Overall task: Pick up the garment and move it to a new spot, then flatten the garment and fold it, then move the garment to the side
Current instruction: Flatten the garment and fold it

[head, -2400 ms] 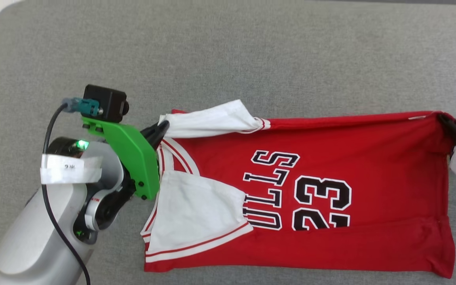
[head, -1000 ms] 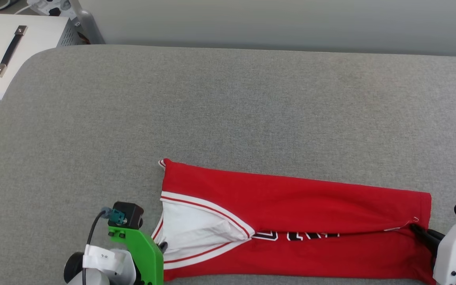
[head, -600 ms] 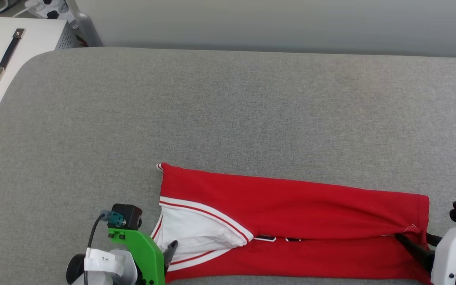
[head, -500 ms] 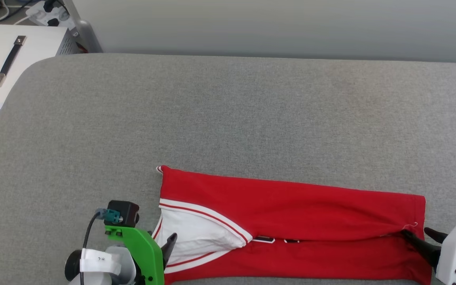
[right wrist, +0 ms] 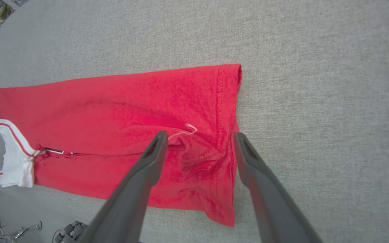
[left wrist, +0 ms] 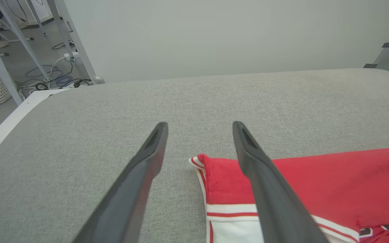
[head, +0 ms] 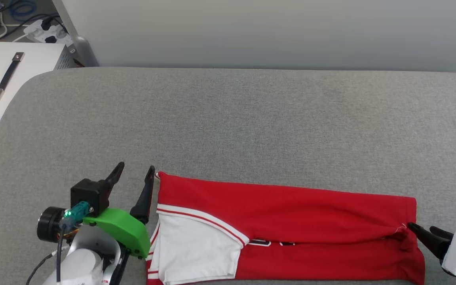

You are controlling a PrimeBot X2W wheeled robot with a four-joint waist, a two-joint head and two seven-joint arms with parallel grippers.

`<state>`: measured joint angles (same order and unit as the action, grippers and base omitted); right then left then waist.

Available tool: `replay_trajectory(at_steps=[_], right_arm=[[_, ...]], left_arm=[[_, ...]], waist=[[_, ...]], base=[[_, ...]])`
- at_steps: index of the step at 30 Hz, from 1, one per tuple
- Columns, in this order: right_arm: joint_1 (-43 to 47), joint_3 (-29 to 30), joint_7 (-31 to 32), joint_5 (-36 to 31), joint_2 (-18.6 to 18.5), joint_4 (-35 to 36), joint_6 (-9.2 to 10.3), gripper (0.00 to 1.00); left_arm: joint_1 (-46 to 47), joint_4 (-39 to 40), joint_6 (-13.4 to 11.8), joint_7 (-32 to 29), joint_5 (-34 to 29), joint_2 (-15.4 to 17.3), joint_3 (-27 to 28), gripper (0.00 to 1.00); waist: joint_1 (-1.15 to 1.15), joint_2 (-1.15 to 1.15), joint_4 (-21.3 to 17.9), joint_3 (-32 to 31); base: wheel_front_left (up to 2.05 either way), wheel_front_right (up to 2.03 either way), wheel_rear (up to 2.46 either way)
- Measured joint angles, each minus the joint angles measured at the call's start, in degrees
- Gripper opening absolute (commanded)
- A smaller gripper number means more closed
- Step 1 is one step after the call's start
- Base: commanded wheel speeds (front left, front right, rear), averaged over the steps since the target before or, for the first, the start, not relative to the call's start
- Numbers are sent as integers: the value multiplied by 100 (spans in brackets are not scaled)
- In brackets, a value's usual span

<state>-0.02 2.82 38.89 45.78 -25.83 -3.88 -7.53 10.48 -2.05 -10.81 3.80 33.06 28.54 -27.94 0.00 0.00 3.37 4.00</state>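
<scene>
okay, the grey padded table (head: 228, 118) spreads wide under the jersey (head: 291, 209) and runs far beyond it on every side but the near one. there the jersey lies close along the table's front edge. the jersey is folded into one long flat red band, sleeve end to the robot's left, hem end to its right.

off past the sleeve end, well away from the jersey and below the table's rounded corner, sits a white case (head: 2, 75) with a black carry handle. further still from the jersey there's a white power strip (head: 50, 29) with cables on the floor.

now the left gripper (head: 135, 166), green bracket (head: 121, 231) on its wrist, is just beside the jersey's sleeve end. its fingers are spread wide with nothing between them. its right finger runs along the jersey's end edge, the other over bare grey further out. touching the cloth or not, i can't tell.

at the jersey's hem end the right gripper (head: 421, 227) is spread wide too, and empty, its tips right at the hem where the cloth is rumpled.

on the jersey itself there's a white sleeve (head: 196, 253) with red-white trim at the near left corner. a thin sliver of black lettering (head: 269, 242) peeks out at the fold line, and a tiny loose white thread (right wrist: 191, 127) sits by the hem.
</scene>
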Motion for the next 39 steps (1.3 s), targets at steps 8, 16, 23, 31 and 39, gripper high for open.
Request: replay_trajectory(at_steps=[8, 16, 23, 31, 39], right_arm=[[-180, 1155, 563, -623, 1063, -105, 1, 100], [-515, 1967, 1146, -1280, 1518, -459, 1, 100], [-607, 2000, 1340, -1376, 1637, -570, 1, 100], [-610, 1559, 1379, -1106, 1730, -587, 1, 100], [-609, 1314, 1129, -1039, 1762, -761, 1, 0]], left_arm=[[144, -347, -21, 1037, -920, -13, -46, 100], [164, -347, 172, 1085, -1343, -371, 220, 100], [163, -458, 404, 1085, -1501, -598, 481, 100], [162, -572, 622, 1087, -1702, -810, 761, 100], [136, -676, 805, 1085, -1812, -943, 1000, 100]], waist=[[0, 0, 71, 168], [0, 0, 251, 454], [0, 0, 376, 629], [0, 0, 425, 696], [0, 0, 408, 604]], base=[[0, 0, 0], [0, 0, 0], [0, 0, 0], [0, 0, 0], [0, 0, 0]])
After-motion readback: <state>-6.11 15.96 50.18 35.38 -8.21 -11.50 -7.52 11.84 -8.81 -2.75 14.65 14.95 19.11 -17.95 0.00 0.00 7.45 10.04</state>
